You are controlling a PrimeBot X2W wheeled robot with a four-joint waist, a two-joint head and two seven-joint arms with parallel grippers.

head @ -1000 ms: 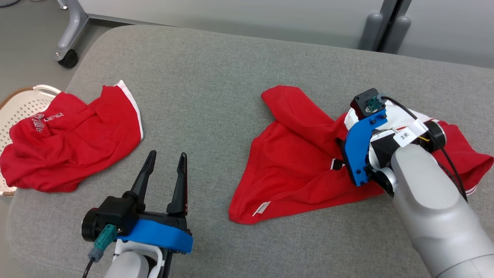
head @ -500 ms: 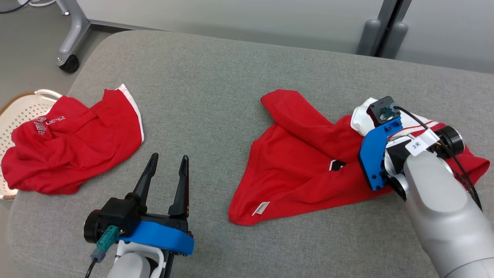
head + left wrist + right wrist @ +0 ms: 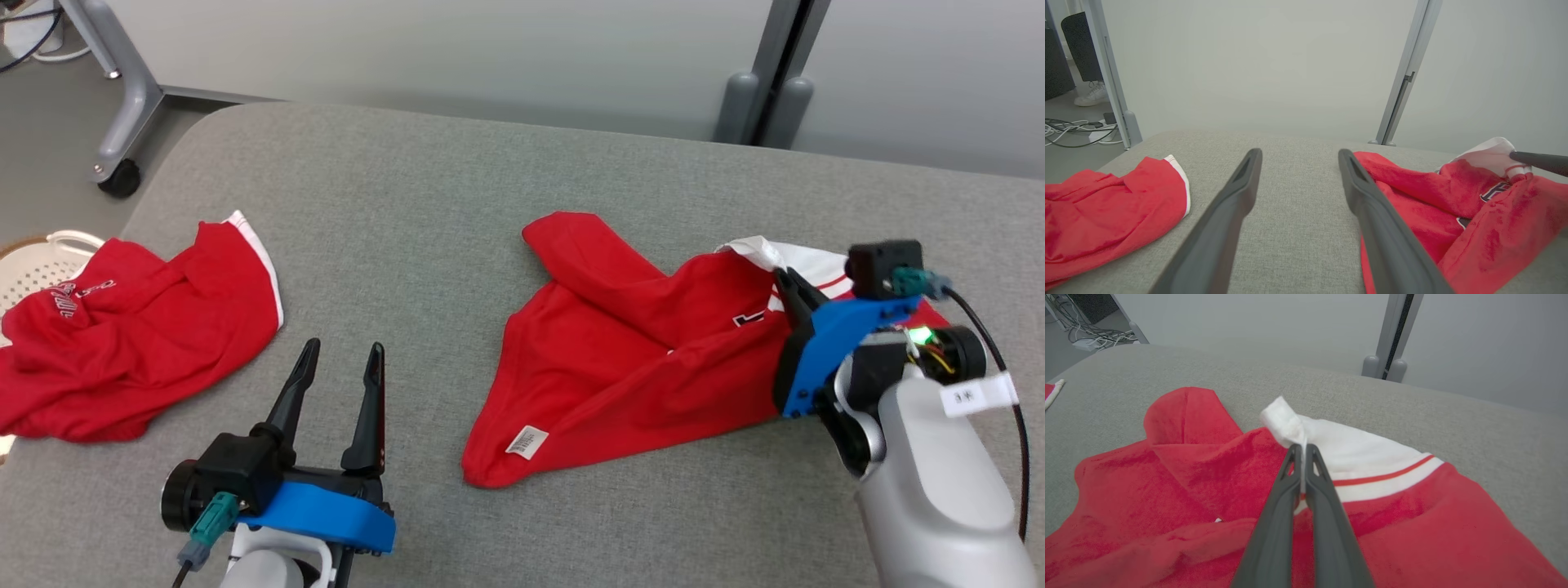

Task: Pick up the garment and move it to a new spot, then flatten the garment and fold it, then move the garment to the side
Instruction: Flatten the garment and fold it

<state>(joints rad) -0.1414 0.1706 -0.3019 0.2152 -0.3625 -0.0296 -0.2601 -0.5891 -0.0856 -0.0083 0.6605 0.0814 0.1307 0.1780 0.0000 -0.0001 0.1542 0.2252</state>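
Observation:
The garment [image 3: 637, 359] is red with a white, red-striped band and lies crumpled on the right half of the grey padded table [image 3: 424, 204]. My right gripper [image 3: 785, 282] is shut on that white band [image 3: 1339, 449] at the garment's far right, pinching a fold of it slightly off the table. The right wrist view has the two fingers pressed together on the white cloth at my right gripper [image 3: 1302, 449]. My left gripper [image 3: 339, 355] stands open above bare table to the garment's left, holding nothing. In the left wrist view, the garment [image 3: 1437, 196] lies right of my left gripper [image 3: 1298, 153].
A second red garment [image 3: 122, 335] with white lettering lies at the table's left edge, partly over a white perforated basket [image 3: 33, 257]. A wheeled stand leg [image 3: 114, 163] and cables are on the floor at far left. Grey posts [image 3: 759, 106] stand behind the table.
My right gripper has shut on the white band and tilted further up, raising the band. The head camera has shifted. The left arm is unchanged.

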